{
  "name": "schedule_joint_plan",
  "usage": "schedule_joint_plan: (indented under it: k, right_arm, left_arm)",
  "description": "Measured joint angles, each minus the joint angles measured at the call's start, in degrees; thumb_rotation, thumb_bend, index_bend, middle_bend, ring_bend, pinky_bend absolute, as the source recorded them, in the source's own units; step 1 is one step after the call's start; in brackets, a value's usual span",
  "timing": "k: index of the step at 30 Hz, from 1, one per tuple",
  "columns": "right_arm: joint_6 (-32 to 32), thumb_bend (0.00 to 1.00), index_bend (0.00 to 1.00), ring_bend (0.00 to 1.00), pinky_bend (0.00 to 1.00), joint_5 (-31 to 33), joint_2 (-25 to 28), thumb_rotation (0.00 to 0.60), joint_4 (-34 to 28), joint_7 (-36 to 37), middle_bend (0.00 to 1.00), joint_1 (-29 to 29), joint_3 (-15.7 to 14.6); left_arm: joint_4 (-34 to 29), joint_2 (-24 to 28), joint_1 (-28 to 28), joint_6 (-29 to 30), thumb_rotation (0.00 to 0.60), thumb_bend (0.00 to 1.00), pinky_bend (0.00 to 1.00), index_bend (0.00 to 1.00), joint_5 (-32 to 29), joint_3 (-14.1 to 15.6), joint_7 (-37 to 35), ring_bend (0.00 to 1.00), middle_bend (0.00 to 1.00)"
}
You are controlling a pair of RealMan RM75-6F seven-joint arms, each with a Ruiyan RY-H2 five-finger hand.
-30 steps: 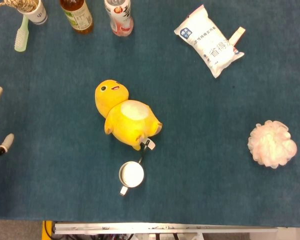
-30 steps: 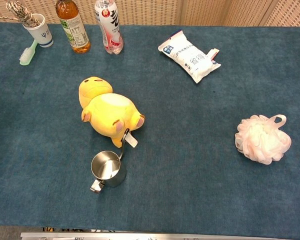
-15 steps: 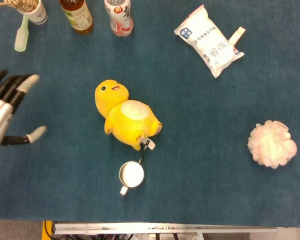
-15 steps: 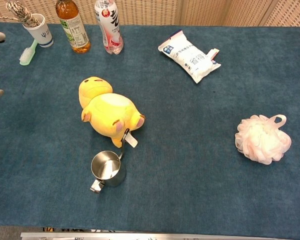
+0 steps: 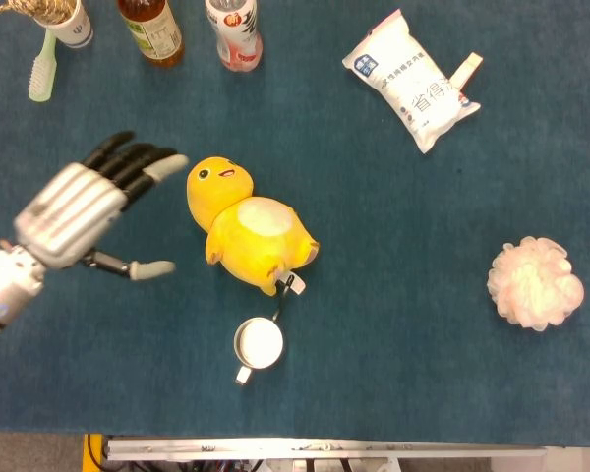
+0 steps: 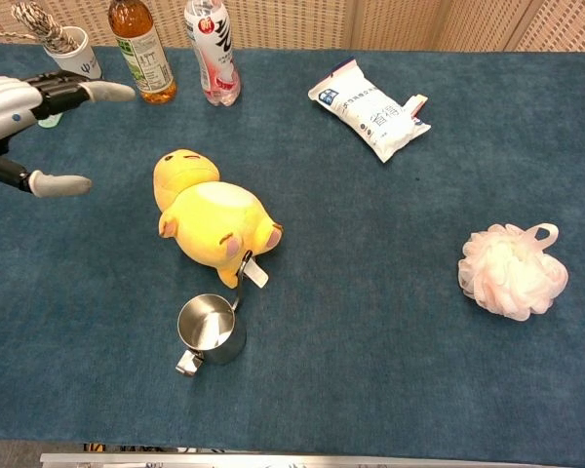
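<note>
Your blue table cover (image 5: 393, 374) carries everything here, and the yellow plush toy (image 5: 248, 228) lies on its back near the middle of it, head toward the bottles. Your left hand (image 5: 84, 211) hovers just left of the plush toy's head, fingers (image 5: 138, 165) held together and stretched toward it, thumb held out below them, gripping nothing and not touching the toy; the chest view shows the same hand (image 6: 15, 112) apart from the plush. Your right hand is in neither view.

Up and to the right of the plush toy lies a white packet (image 5: 413, 79). Far to the toy's right sits a pink bath pouf (image 5: 534, 282). Beyond the toy's head stand an amber bottle (image 5: 149, 29) and a pink-labelled bottle (image 5: 233, 31), with a white cup (image 5: 64, 22) further left and a green brush (image 5: 41, 67) beside it. Just below the toy's feet stands a small steel cup (image 5: 259, 343), upright.
</note>
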Motion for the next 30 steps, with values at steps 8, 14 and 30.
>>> schedule_joint_plan:
  k: [8,14,30]
  right_arm:
    - [0.6,0.17,0.27,0.27,0.3,0.6,0.2,0.6,-0.3,-0.6,0.36,-0.7,-0.1]
    - [0.1,0.17,0.27,0.27,0.3,1.2,-0.1,0.6,-0.4,-1.1,0.36,-0.7,-0.2]
    - [-0.7,0.16,0.26,0.27,0.3,2.6,-0.8,0.6,0.6,-0.8,0.36,-0.9,-0.3]
  left_arm:
    - [2.1,-4.3,-5.3,-4.9,0.043,0.02,0.0,0.05,0.3,0.6,-2.2,0.01,0.06]
    - [4.3,-8.1,-8.7,-7.9,0.035,0.02,0.0,0.05,0.0,1.0,-2.5,0.0,0.04]
    - [9.6,-16.9,-16.4,-14.5,0.036,0.02,0.0,0.05,-2.3,1.2,-1.0,0.0,0.04]
